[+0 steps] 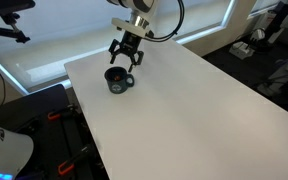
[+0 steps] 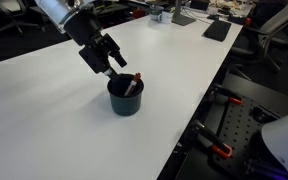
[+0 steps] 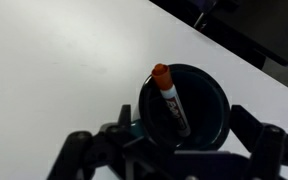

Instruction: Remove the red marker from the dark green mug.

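The dark green mug stands on the white table in both exterior views. The red marker leans inside it with its end sticking up past the rim. The wrist view looks down into the mug, where the marker rests against the far-left wall, red cap up. My gripper hovers just above and behind the mug, also seen in an exterior view. Its fingers are spread on either side of the mug, open and empty.
The white table runs wide around the mug. Its edges are near in an exterior view, with black equipment and red clamps below. Desks with clutter stand behind.
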`<move>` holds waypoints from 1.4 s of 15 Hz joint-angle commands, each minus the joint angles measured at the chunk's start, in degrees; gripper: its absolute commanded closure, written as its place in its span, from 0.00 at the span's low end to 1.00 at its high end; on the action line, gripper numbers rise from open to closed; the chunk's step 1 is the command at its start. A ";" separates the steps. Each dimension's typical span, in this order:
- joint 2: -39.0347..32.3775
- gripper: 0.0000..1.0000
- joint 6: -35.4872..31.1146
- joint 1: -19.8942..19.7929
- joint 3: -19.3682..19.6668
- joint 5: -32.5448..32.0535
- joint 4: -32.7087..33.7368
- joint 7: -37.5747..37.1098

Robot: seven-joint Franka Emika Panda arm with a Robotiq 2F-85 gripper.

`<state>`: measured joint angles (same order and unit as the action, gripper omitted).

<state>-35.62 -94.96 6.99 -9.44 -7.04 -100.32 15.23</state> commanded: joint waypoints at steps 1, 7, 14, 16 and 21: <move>5.35 0.00 2.12 2.04 0.03 0.30 -1.80 -4.44; 6.37 0.00 10.07 2.74 0.14 4.36 -1.05 -9.51; 5.20 0.00 10.34 2.42 0.69 5.69 -2.57 -9.09; 5.11 0.00 10.34 2.47 0.68 5.69 -2.36 -9.10; 3.81 0.00 9.57 1.70 0.63 5.95 -1.71 -6.75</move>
<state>-30.79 -84.87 9.20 -8.93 -1.44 -102.81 6.72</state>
